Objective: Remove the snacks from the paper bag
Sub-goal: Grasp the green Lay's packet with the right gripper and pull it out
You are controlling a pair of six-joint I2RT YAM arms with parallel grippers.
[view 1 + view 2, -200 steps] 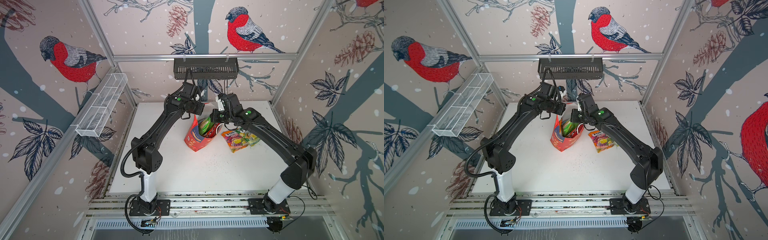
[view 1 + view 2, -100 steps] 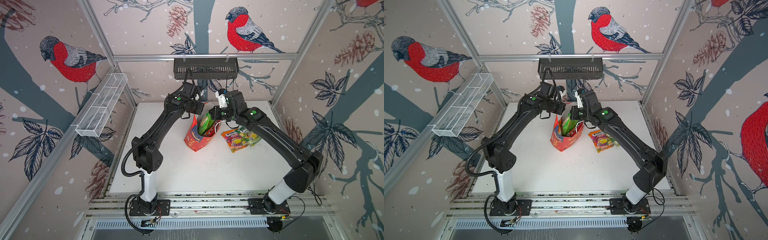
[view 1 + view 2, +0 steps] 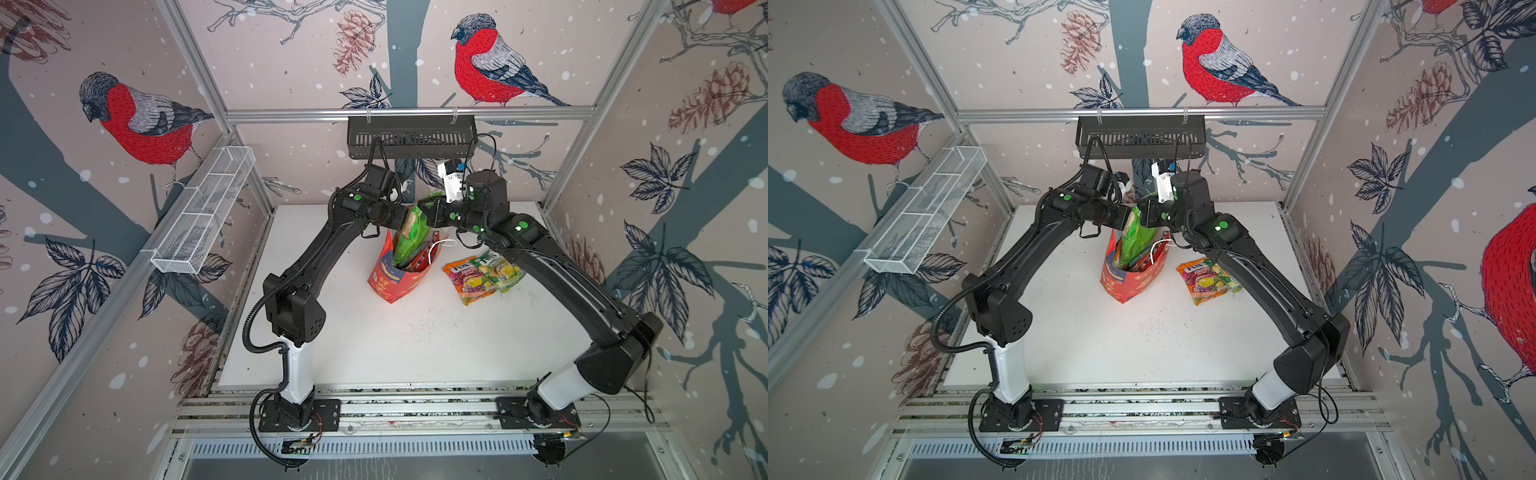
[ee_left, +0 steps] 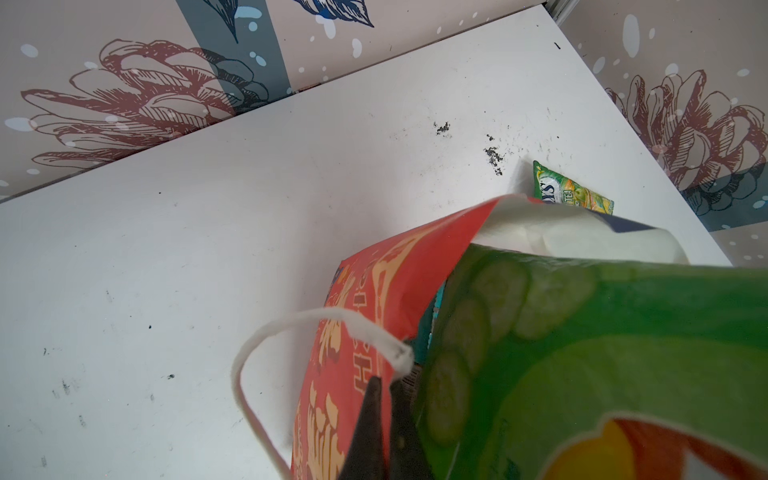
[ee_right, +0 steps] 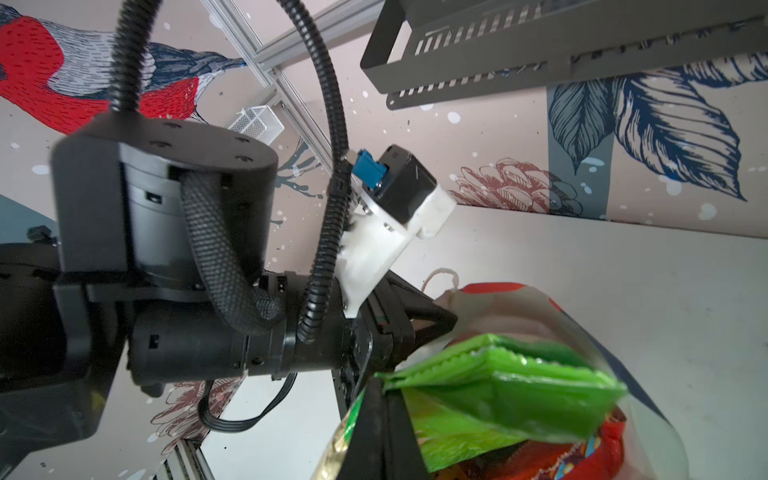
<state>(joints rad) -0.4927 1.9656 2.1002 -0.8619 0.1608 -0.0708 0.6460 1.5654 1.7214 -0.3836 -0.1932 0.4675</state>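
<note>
The green chip bag sticks half out of the paper bag.
The paper bag stands on the table, candy packs just beside it. My left gripper pinches its rim; my right gripper squeezes the chip bag's top.

A robot lab cell: aluminium frame, bird-print wall panels, white tabletop, rail-mounted arms.

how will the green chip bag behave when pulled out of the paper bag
The glossy green chip bag looks puffy and creased, so probably light and floppy. Its shiny film may slip from the right gripper pinching its edge.
</note>
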